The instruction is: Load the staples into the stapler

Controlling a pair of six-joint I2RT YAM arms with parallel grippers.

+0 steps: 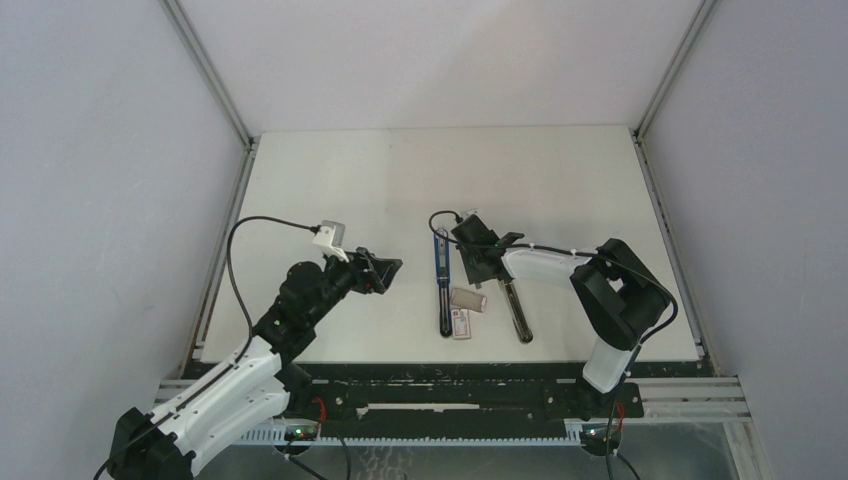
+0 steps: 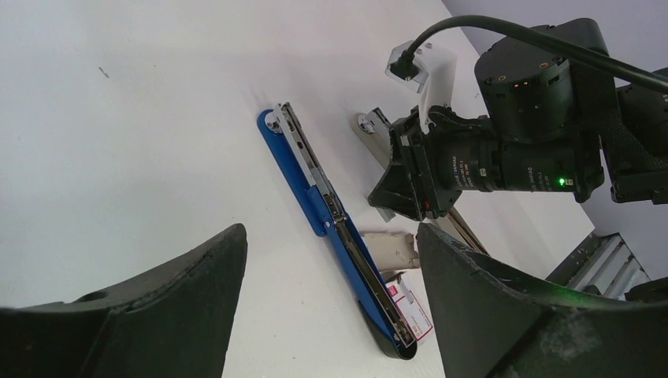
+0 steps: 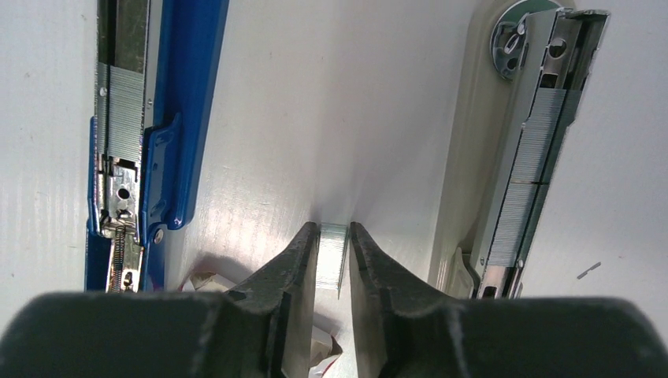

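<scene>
Surface [image 1: 400, 170] is a plain white board, mostly bare, with everything clustered in the lower centre of the overhead view. The room is a grey-walled booth [image 1: 100, 150] with aluminium frame posts [image 1: 210, 75] running up the back corners. A black rail [image 1: 450, 385] runs along the bottom edge, where the arm bases sit.

Right end effector [image 3: 334, 232]: fingers pressed in on a short staple strip [image 3: 332, 264], pinched edge-on between the pads. In the right wrist view it sits in the gap between the two staplers. I can't tell whether the strip's far end touches the surface.

Blue stapler [image 3: 185, 118] is flipped open and lies flat at the left of that frame, with staples visible in its metal channel. Pale stapler [image 3: 469, 165] is also open, at the right of the frame, with a long run of staples in its magazine. In the overhead view the two lie roughly parallel, near each other but not touching.

The red-and-white staple box [image 1: 461, 324] sits just beside the lower end of the blue stapler. The inner tray [image 1: 468, 299] is directly above it in the frame, between the staplers.

Left end effector [image 1: 392, 268]: fingers spread wide, nothing between them. It is left of centre in the overhead view, clear of the blue stapler and pointed toward it. Its wrist camera looks across at the blue stapler and the right arm's wrist.
</scene>
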